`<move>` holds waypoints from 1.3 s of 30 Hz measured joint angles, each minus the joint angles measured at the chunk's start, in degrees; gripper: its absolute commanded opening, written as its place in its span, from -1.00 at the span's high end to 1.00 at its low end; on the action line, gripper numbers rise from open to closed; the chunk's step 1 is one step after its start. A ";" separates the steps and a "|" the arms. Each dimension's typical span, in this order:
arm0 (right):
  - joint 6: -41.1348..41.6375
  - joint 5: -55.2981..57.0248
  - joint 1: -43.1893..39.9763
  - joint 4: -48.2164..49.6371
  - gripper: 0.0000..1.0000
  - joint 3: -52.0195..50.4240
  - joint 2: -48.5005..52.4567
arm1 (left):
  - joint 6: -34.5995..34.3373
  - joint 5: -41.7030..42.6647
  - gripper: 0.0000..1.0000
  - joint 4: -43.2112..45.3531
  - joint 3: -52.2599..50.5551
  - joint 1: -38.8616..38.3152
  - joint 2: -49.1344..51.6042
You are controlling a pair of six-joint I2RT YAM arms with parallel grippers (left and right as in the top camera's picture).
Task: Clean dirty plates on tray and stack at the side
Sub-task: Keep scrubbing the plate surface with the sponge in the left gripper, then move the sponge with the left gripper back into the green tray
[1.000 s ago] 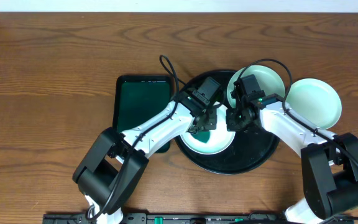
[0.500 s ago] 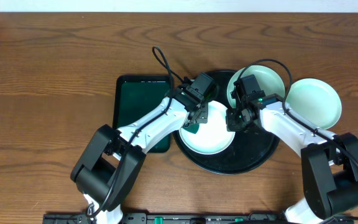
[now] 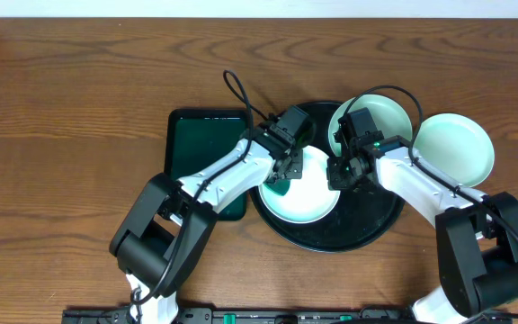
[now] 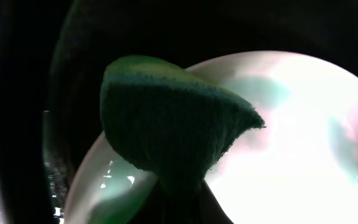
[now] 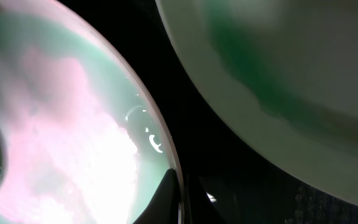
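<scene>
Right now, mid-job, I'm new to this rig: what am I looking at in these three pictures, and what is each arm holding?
You have two robot arms at a wooden table. The wide picture looks straight down from above; the other two come from a camera on each wrist, hence the dark close-ups. The left end effector is shut on a green sponge, held over the edge of the middle plate, which lies on the black tray. The right end effector pinches that plate's rim. A second plate sits at the tray's far edge, a third plate beside the tray on the table. A dark green tray lies to the left.
</scene>
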 measured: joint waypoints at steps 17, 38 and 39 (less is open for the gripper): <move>0.00 0.00 0.00 0.02 0.98 0.00 0.00 | -0.59 13.05 0.85 -3.93 0.02 0.68 -11.34; 0.00 -0.02 0.00 0.00 0.97 -0.02 0.00 | 4.79 -4.81 0.84 -16.70 -4.55 25.59 -16.79; 0.00 -0.04 0.02 0.02 0.97 -0.02 0.00 | 5.03 -4.92 0.84 -15.50 -5.75 25.86 -16.79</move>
